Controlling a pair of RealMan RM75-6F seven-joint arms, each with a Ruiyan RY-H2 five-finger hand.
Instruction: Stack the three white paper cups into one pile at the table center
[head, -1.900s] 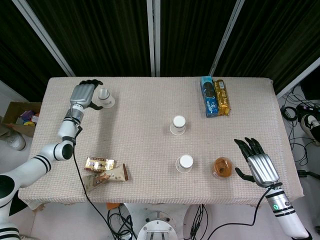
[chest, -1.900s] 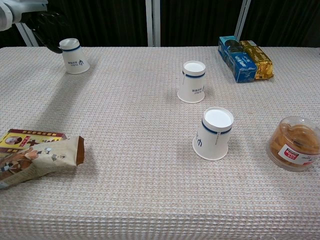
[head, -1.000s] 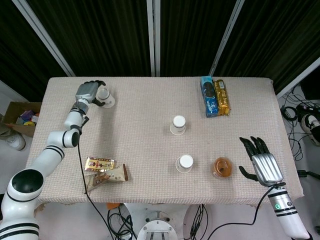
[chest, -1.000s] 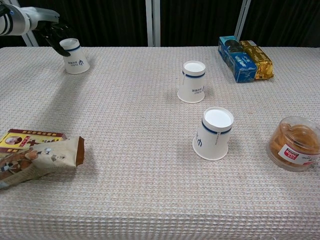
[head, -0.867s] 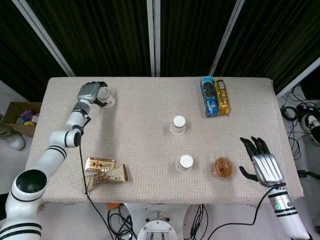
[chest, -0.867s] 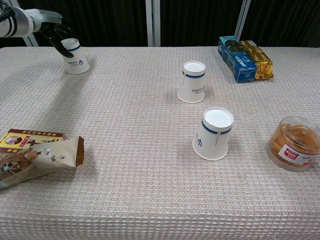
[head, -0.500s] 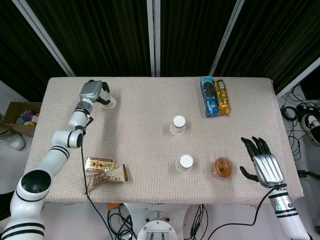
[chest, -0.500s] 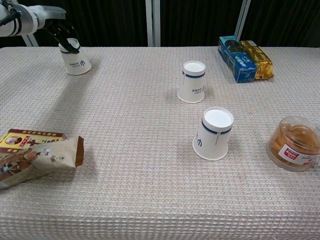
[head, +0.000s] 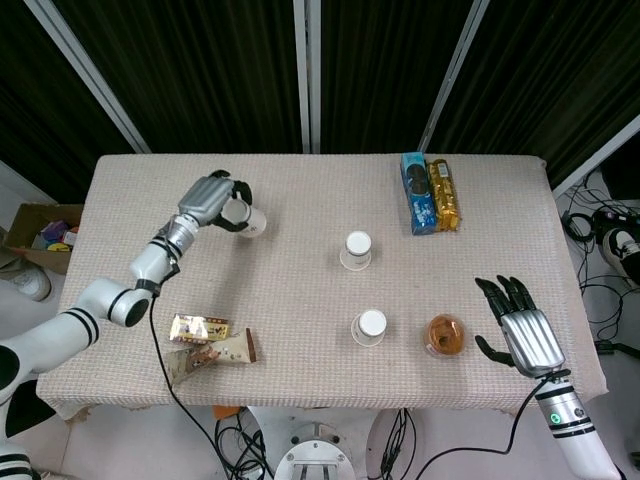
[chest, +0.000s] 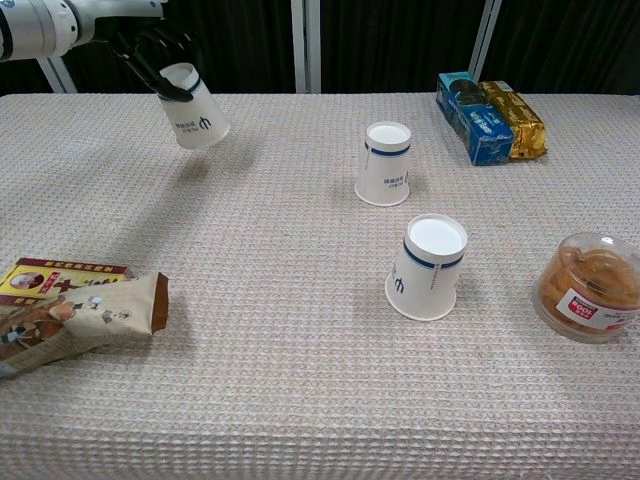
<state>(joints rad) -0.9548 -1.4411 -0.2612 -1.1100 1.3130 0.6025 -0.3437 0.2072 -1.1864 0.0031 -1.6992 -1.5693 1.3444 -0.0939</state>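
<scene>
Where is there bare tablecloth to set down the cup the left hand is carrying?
The left hand holds the lifted cup over open cloth. Bare patches: between that cup and the far upside-down cup, and the wide front strip between the snack packets and the near upside-down cup. Crowded: the right side, near the cookie tub and biscuit boxes.

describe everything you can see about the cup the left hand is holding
The held cup is white paper with a dark blue band near its base and a small blue logo on the side. It is upside down and tilted, its open rim lower and pointing right, lifted off the table. The left hand grips its base end; nothing else touches it.
</scene>
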